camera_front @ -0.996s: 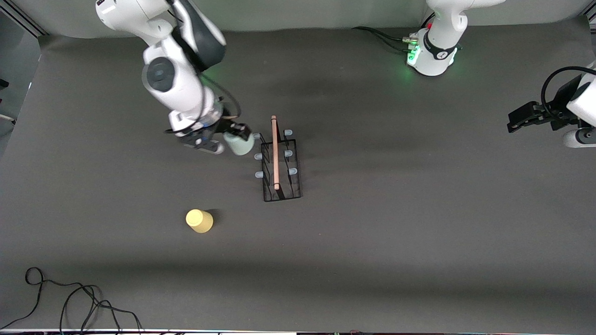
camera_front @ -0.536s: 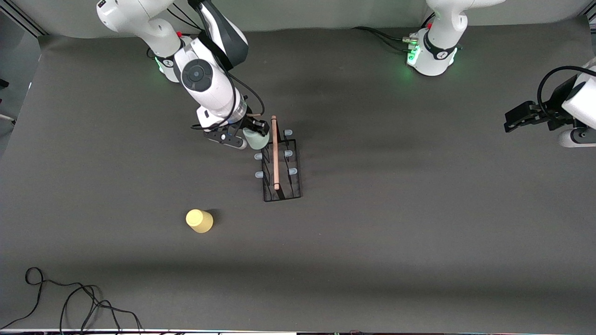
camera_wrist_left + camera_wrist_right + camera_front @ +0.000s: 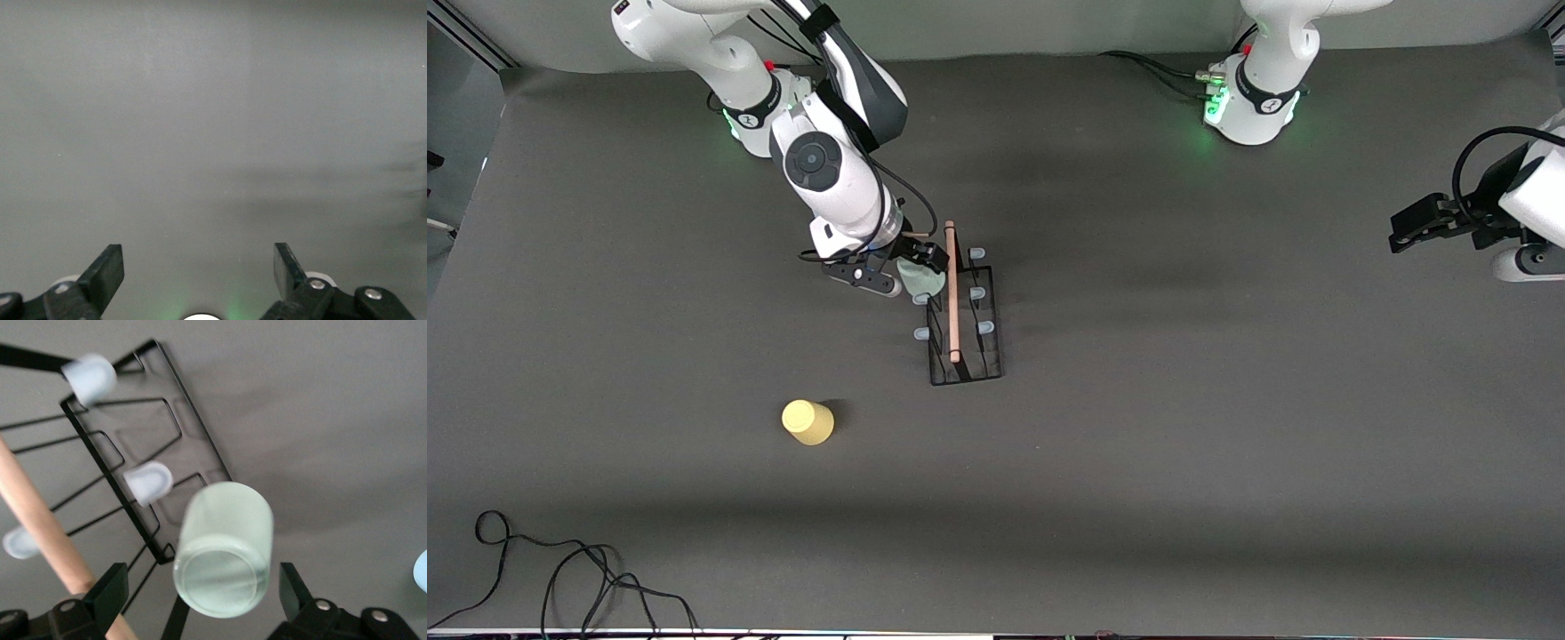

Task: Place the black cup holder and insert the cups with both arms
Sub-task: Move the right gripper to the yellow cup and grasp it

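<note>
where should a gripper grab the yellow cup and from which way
Judging by its pose, the yellow cup stands upside down and alone, nearer the front camera than the black cup holder. Probably come from above and close across its tapered side wall.

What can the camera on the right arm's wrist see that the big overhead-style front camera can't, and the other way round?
Only the right wrist view: the grey-green cup from close up, clear of the right gripper's open fingers.

Only the front view: the yellow cup, both arms, and the left gripper waiting at the table's edge.

Both: the black cup holder with its wooden handle and pale-tipped pegs.
</note>
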